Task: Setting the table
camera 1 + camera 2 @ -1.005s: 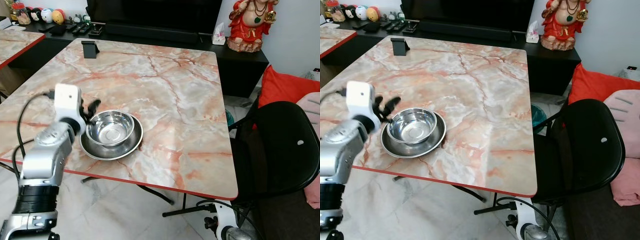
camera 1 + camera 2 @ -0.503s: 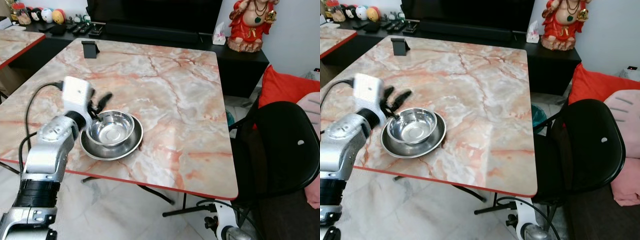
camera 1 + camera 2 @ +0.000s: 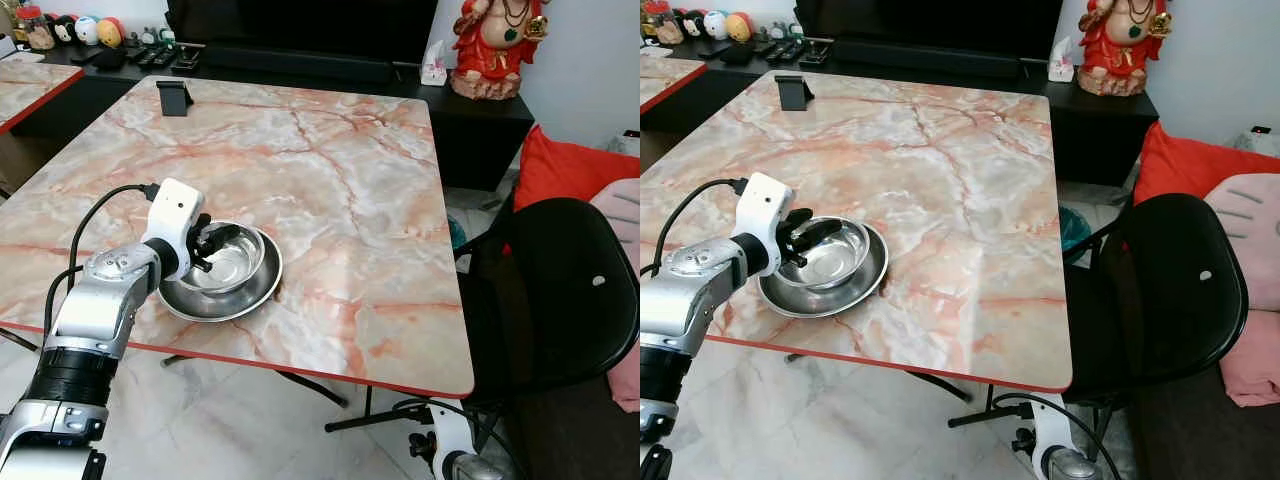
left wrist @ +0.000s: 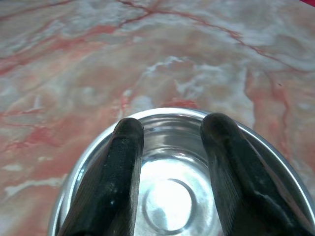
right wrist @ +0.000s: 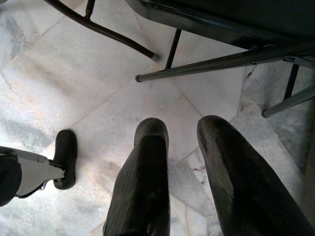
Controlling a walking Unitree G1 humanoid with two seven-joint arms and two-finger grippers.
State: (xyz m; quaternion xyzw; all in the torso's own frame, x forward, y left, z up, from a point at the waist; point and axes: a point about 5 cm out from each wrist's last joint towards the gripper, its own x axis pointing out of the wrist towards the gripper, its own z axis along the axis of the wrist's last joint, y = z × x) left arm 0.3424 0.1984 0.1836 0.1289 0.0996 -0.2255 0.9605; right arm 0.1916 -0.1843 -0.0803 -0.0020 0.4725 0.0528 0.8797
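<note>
While the right gripper (image 5: 179,147) hangs idle down by the floor, fingers a little apart and holding nothing, the left gripper (image 3: 222,243) has swung in over the steel bowl (image 3: 232,263). A second ago it sat off the bowl's left rim; half a second ago it was lifted just above that rim; now both black fingers (image 4: 123,162) reach over the rim and above the bowl's hollow, spread apart with a clear gap between them and gripping nothing. Whether the tips touch the metal, I cannot tell. The bowl sits nested in the wider steel plate (image 3: 255,295), and that pair has not budged on the marble table (image 3: 340,180), resting near its front edge on the robot's left. Beyond the bowl, at the table's far left corner, a small black stand (image 3: 174,97) is upright. To the bowl's right, past the table edge, stands the black chair (image 3: 560,290).
</note>
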